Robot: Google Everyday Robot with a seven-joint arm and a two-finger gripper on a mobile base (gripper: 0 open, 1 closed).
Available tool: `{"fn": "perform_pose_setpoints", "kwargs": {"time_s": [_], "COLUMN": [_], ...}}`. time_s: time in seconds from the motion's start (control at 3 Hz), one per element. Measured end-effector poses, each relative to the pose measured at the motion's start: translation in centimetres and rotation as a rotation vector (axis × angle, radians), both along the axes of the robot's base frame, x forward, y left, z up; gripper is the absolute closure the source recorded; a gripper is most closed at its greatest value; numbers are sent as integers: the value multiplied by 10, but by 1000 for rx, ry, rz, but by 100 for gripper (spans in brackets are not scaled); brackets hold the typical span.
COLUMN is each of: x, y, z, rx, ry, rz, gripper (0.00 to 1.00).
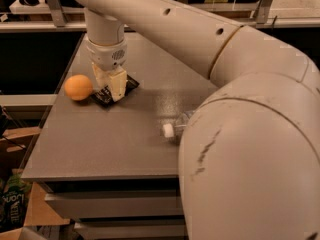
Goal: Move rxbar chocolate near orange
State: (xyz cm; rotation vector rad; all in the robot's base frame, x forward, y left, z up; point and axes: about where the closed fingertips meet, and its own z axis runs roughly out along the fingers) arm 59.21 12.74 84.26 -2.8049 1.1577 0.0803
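The rxbar chocolate [104, 98], a flat dark bar, lies low on the grey table [115, 144] at its left side. It is just right of the orange [78, 87], almost touching it. My gripper [110, 92] points straight down over the bar. Its pale fingers [119, 85] stand on either side of the bar and are opening. They hide the bar's middle, so only its dark ends show. The arm reaches in from the upper right.
A clear plastic water bottle [176, 126] with a white cap lies on the table's right part, half hidden behind my arm's big white shell [250, 159]. The table's left edge runs just beyond the orange. Shelving and boxes stand on the floor at the left.
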Motion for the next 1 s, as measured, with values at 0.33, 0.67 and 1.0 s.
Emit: {"fn": "perform_pose_setpoints", "kwargs": {"time_s": [0.33,0.67,1.0], "x": [-1,1,3], "y": [0,-2,-5], "z": [-2,-5,-6], "rx": [-1,-18,-27], "ry": [5,3,-1], "rz": [2,-4,-12], "gripper": [13,0,0]}}
